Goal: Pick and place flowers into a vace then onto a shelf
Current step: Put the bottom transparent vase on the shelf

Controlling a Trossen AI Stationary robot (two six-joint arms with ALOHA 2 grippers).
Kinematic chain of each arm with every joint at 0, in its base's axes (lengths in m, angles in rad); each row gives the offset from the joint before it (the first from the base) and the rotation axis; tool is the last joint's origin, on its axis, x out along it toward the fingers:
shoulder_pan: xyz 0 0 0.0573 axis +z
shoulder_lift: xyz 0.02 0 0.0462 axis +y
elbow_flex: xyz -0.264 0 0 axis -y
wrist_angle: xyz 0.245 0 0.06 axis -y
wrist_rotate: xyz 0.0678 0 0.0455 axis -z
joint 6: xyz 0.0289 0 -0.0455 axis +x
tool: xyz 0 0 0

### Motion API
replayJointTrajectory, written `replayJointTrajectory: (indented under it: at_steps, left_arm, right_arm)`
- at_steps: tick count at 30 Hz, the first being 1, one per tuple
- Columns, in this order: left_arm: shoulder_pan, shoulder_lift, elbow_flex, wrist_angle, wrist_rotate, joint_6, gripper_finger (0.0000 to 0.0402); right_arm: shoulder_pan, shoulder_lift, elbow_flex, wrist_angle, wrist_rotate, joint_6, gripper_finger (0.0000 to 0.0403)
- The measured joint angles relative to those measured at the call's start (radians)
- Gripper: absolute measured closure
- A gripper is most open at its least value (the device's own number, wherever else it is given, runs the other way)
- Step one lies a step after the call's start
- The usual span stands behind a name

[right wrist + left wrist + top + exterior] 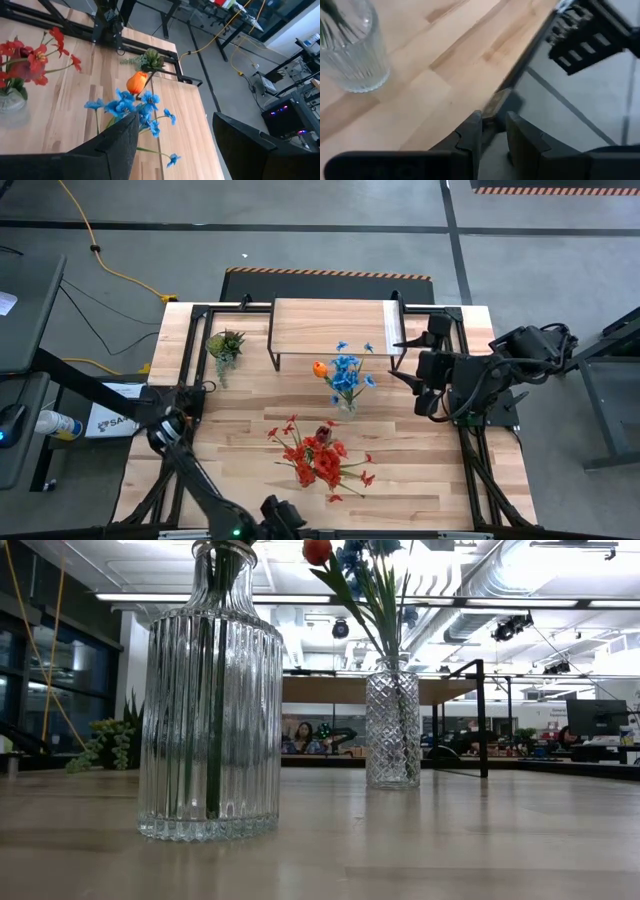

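Observation:
The blue flowers (347,373) and the orange tulip (319,367) stand in a diamond-cut glass vase (392,725) at the table's middle, just in front of the shelf (330,328). The red flowers (318,460) and the dark maroon tulip (325,430) stand in a ribbed glass vase (210,710) nearer the near edge. My right gripper (408,362) hovers open to the right of the blue flowers (132,107), touching nothing. My left gripper (275,515) sits at the table's near edge, its fingers (470,137) a narrow gap apart, and holds nothing.
A small green leafy tuft (225,345) stands left of the shelf near the table's far left corner. Black frame rails (200,310) run along the table's edges. Bare wood lies left and right of the red flowers. People sit in the room beyond the table (300,737).

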Motion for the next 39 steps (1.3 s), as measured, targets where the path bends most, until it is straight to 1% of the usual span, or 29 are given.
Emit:
replayJointTrajectory:
  at_steps: [6,20,27,29,31,34,39]
  left_arm:
    - [0.035,0.014,0.0,0.002,0.049,-0.029,0.0277]
    - [0.041,0.014,0.001,0.011,0.037,-0.08,0.0277]
    - [0.041,0.014,0.001,0.03,0.038,-0.065,0.0275]
    - [0.041,0.014,0.001,0.036,0.035,-0.045,0.0263]
    - [0.041,0.014,0.001,0.054,0.016,-0.012,0.0242]
    - [0.041,0.014,0.001,0.056,-0.004,0.014,0.0196]
    - [0.04,0.014,0.001,0.05,-0.004,0.017,0.0119]
  right_arm:
    - [0.0,0.0,0.0,-0.022,-0.05,0.004,0.0158]
    - [0.0,0.0,0.0,-0.027,-0.053,0.002,0.0158]
    - [0.0,0.0,0.0,-0.027,-0.053,0.002,0.0158]
    - [0.0,0.0,0.0,-0.027,-0.053,0.002,0.0158]
    - [0.0,0.0,0.0,-0.028,-0.053,0.002,0.0158]
    - [0.0,0.0,0.0,-0.028,-0.053,0.002,0.0158]
    - [0.0,0.0,0.0,-0.028,-0.067,0.002,0.0158]
